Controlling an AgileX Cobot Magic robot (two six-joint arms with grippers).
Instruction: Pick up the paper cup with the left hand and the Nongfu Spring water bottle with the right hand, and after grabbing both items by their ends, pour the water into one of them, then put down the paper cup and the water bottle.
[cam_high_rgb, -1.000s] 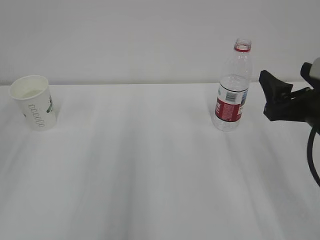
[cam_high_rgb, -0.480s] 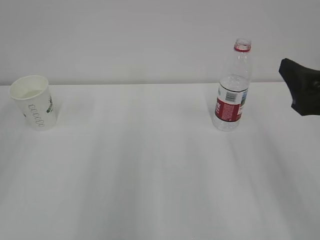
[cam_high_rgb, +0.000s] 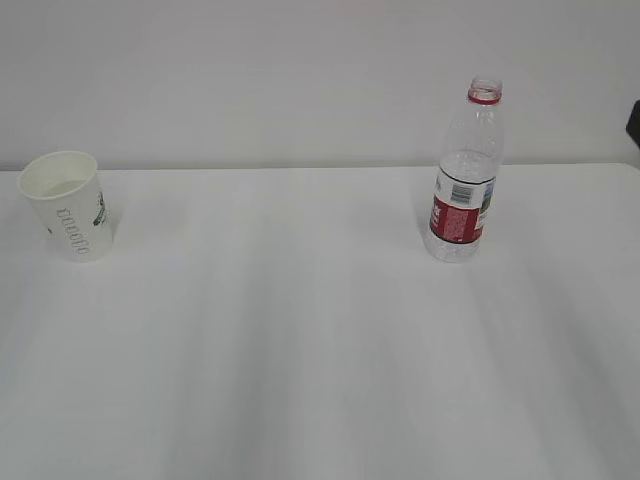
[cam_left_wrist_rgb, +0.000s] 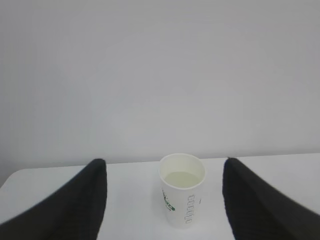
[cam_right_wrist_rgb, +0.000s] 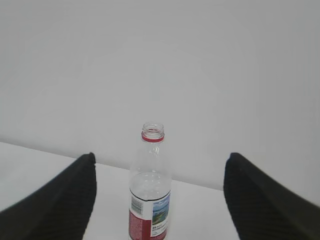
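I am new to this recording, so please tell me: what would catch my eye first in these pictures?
The tall clear ribbed plastic bottle with its red-and-white label stands uncapped on the right of the white table. Far left stands the small white paper cup with liquid inside, framed between the open left gripper fingers.

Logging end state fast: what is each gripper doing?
Left gripper: open, holding nothing.
Right gripper: open, holding nothing.

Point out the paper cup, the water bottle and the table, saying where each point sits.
paper cup (cam_high_rgb: 72, 215): exterior view, on its lettered side wall.
water bottle (cam_high_rgb: 458, 215): exterior view, on the red label.
table (cam_high_rgb: 300, 330): exterior view, on a bare white stretch.
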